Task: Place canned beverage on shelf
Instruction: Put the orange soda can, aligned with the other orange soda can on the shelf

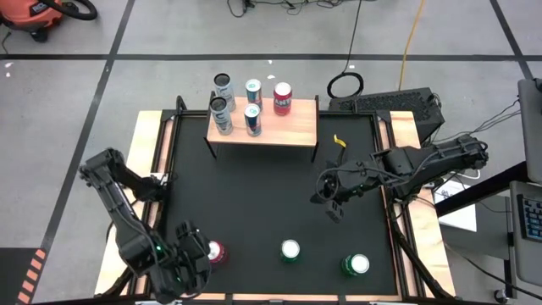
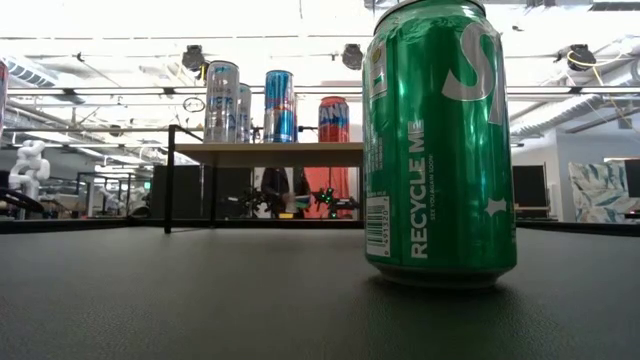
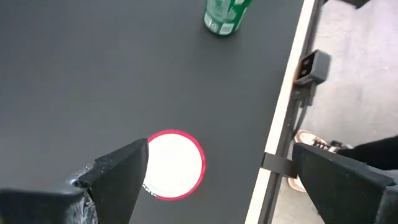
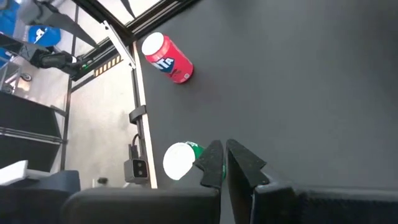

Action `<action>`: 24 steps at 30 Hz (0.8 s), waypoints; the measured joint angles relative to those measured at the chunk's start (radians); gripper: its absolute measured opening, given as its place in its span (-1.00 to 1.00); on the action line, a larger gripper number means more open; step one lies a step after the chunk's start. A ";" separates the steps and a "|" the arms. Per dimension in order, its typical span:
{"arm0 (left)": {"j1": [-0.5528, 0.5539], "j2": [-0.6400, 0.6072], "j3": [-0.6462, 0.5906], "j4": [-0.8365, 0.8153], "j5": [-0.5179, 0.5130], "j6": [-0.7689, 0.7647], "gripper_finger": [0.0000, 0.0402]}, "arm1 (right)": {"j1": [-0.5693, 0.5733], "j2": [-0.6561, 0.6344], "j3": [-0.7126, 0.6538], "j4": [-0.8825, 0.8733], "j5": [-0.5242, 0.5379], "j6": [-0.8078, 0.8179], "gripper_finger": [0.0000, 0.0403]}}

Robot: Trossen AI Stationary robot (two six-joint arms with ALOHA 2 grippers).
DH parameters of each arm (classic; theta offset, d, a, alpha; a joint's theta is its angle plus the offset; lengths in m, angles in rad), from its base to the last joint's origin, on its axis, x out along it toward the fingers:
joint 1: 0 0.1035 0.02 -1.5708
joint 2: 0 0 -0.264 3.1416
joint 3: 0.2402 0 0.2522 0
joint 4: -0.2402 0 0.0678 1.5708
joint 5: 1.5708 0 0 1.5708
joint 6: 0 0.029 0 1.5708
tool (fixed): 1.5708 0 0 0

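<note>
Currently, the red can (image 1: pixel 215 252) stands upright on the black surface (image 1: pixel 254 195) near its front edge, at the left. Seen from above it shows a white lid ringed in red (image 3: pixel 174 164); the right wrist view shows a red body with white lettering (image 4: pixel 166 57), only part of which is legible. The left end effector (image 1: pixel 191 258) hovers directly over this can with its fingers (image 3: pixel 118 174) spread wide on either side of the lid, gripping nothing. Whether the fingertips touch the can wall cannot be determined.

Two green cans also stand along the front edge: one near the middle (image 1: pixel 290 251) and one toward the right (image 1: pixel 356 265). In the low view a green can (image 2: pixel 440 140) fills much of the frame, its top cut off.

The shelf (image 1: pixel 292 127), a light-wood board on black legs, stands at the rear of the surface. It carries several cans, among them a red one (image 1: pixel 282 98) at its back edge; the exact count is hard to make out, since a silver can (image 1: pixel 223 85) appears at or beyond the rear edge.

The right end effector (image 1: pixel 333 203) hangs above the right half of the surface, fingers clenched together and empty.
</note>
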 joint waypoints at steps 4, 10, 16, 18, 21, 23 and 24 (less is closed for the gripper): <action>0.000 0.035 0.000 0.000 0.003 -0.020 0.99 | 0.010 0.000 0.000 0.000 0.004 -0.015 -1.00; 0.002 0.063 0.000 -0.083 0.004 -0.115 0.99 | 0.022 0.000 0.000 0.000 0.004 -0.047 -1.00; 0.000 0.056 0.000 -0.086 0.004 -0.071 0.99 | 0.021 0.000 0.000 0.000 0.004 -0.073 -1.00; 0.000 0.056 0.000 -0.089 0.017 -0.018 0.99 | 0.021 0.000 0.000 0.000 0.004 -0.073 -1.00; 0.009 0.051 0.000 -0.156 0.078 0.085 0.99 | 0.022 0.000 0.000 0.000 0.004 -0.070 -1.00; 0.021 0.031 0.000 -0.193 0.095 0.127 0.99 | 0.027 0.000 0.000 0.000 0.004 -0.064 -1.00; 0.029 0.013 0.000 -0.213 0.093 0.144 0.99 | 0.030 0.000 0.000 0.000 0.004 -0.062 -1.00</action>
